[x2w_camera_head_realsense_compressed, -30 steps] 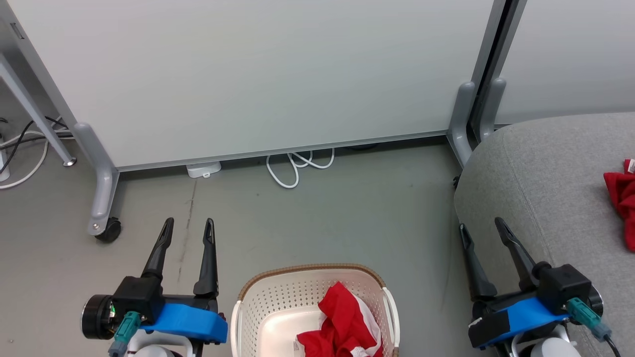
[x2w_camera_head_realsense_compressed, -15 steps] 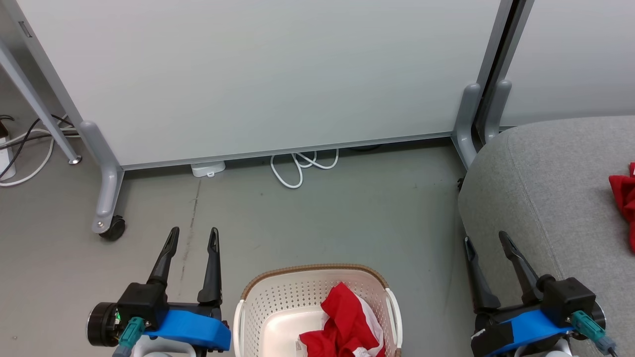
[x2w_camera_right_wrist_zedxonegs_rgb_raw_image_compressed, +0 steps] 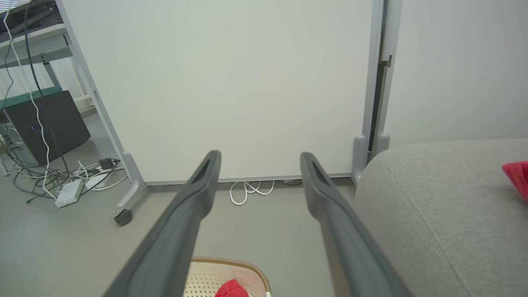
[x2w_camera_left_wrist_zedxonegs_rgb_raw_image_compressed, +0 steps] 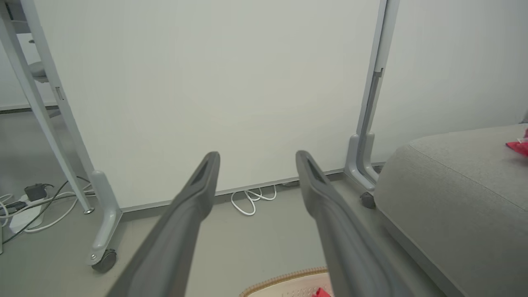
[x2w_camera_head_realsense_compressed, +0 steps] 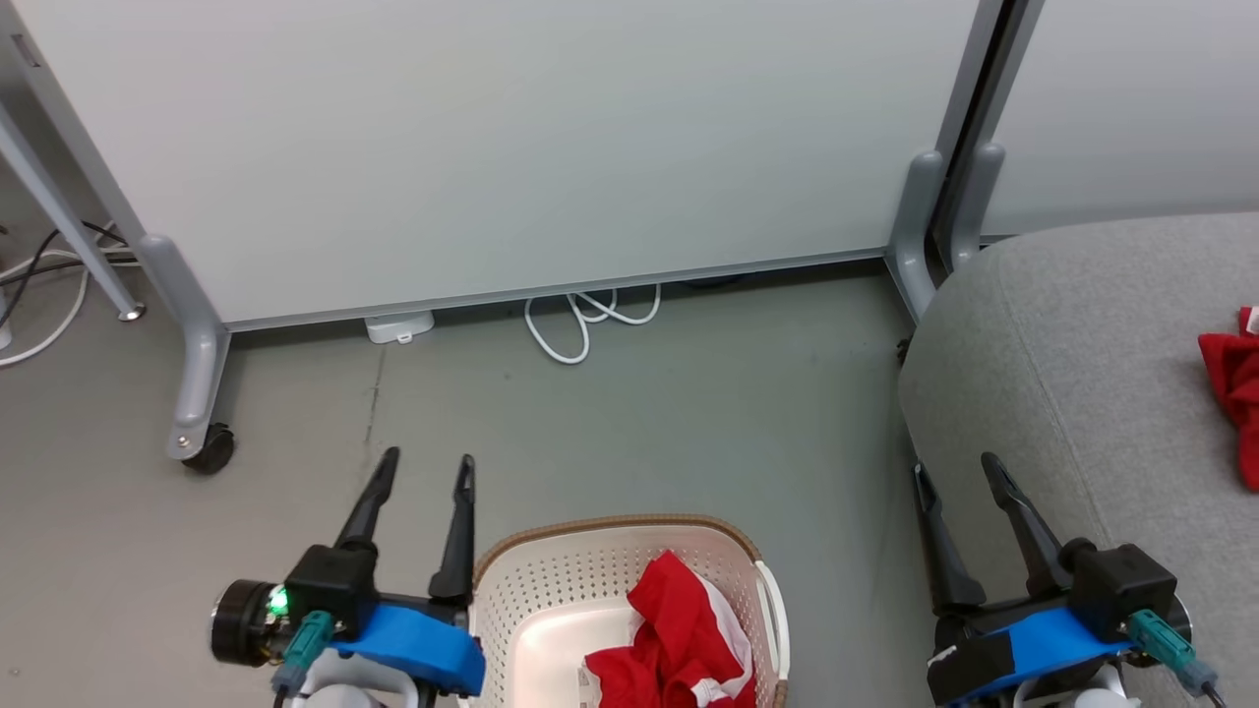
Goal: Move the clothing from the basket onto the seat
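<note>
The left tool (x2w_camera_head_realsense_compressed: pixel 429 456) and right tool (x2w_camera_head_realsense_compressed: pixel 952 464) are being held spread on either side of the basket (x2w_camera_head_realsense_compressed: pixel 610 523) containing red clothing (x2w_camera_head_realsense_compressed: pixel 679 629).

An office or lab — wheeled partition panels (x2w_camera_head_realsense_compressed: pixel 492 147), loose cables (x2w_camera_head_realsense_compressed: pixel 582 360) on grey floor (x2w_camera_head_realsense_compressed: pixel 689 413).

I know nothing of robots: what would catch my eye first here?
Bright red clothing heaped in a cream basket at the bottom centre catches the eye first, flanked by the open left pincer and right pincer. Another red garment lies on the big grey seat, far right.
</note>
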Tool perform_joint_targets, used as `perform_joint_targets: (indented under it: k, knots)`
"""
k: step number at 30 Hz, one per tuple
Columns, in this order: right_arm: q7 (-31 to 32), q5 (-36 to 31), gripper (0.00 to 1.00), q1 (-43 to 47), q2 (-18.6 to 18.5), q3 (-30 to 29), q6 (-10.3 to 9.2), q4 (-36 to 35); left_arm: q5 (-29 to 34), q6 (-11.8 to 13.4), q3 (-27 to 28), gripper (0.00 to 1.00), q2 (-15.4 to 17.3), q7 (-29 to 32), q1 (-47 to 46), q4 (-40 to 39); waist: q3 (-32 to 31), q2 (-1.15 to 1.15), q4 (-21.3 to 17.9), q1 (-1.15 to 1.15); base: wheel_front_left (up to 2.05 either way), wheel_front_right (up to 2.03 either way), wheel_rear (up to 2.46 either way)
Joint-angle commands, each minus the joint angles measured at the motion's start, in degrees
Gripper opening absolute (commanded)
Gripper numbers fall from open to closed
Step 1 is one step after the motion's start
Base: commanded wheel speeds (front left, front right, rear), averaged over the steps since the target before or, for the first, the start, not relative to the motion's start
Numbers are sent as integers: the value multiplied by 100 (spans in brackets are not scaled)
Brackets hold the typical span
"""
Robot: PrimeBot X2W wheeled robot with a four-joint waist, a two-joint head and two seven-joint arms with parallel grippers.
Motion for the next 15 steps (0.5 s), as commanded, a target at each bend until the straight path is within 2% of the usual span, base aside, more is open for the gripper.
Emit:
perform_joint_targets:
  k: [1,8,15]
  knots:
    - [-3,13,100,-94,3,-8,1,-12,31,-31,-22,100,-8,-16,-118,43,51,0,-61,0,0,0,0]
    - [-3,-72,100,-412,3,-43,1,-128,188,-77,-480,100,126,-15,-710,627,619,0,-433,0,0,0,0]
    - [-3,-56,100,-922,4,-35,1,-233,25,-69,-1440,100,499,-16,-1594,1420,1488,0,-878,0,0,0,0]
